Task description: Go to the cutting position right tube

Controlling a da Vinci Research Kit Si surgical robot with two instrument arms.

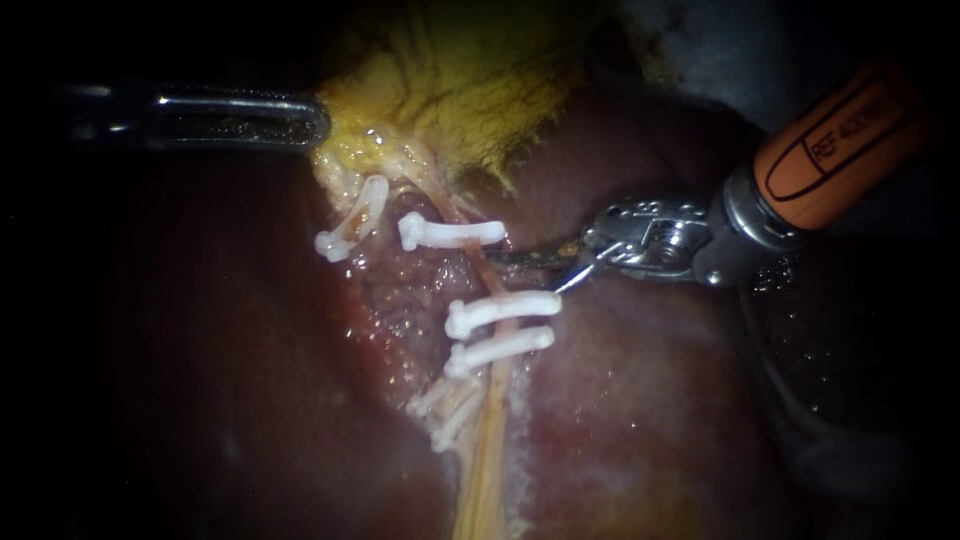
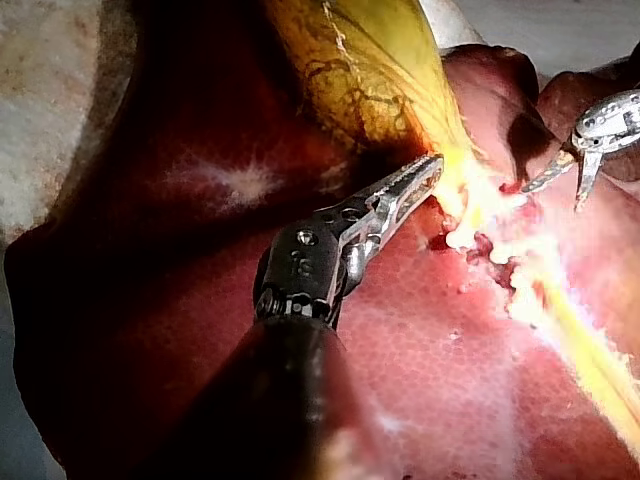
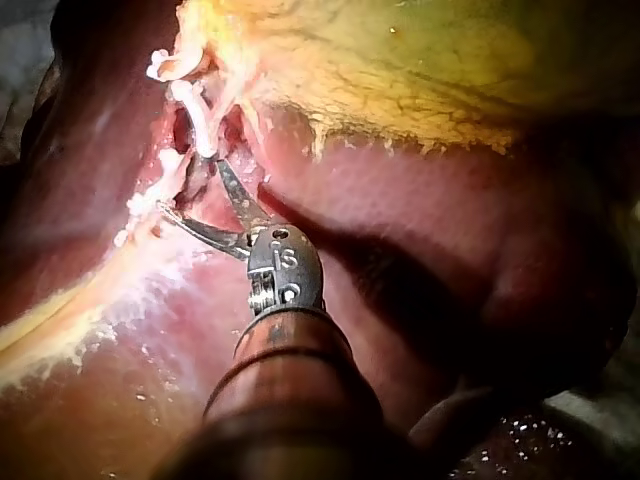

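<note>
The right tube point(image 1: 488, 275) runs pale and thin down the raw bed, crossed by white clips: one point(image 1: 450, 233) above and two point(image 1: 500, 310) below. My right instrument point(image 1: 527, 272) comes in from the upper right, and its thin curved blades stand open just right of the tube, between the upper and lower clips. One blade reaches almost to the tube. In the right wrist view the open blades point(image 3: 190, 188) straddle tissue beside a clip point(image 3: 200, 120). My left instrument point(image 1: 318, 120) is shut on the yellow gallbladder point(image 1: 470, 80) at its lower edge, also seen in the left wrist view point(image 2: 425, 172).
Another clip point(image 1: 350, 222) sits on the left tube. More clips point(image 1: 445, 410) lie lower on the yellow strand. Dark red liver point(image 1: 200, 350) surrounds the dissected bed. In the left wrist view my right instrument point(image 2: 557, 195) shows ahead of the left jaws.
</note>
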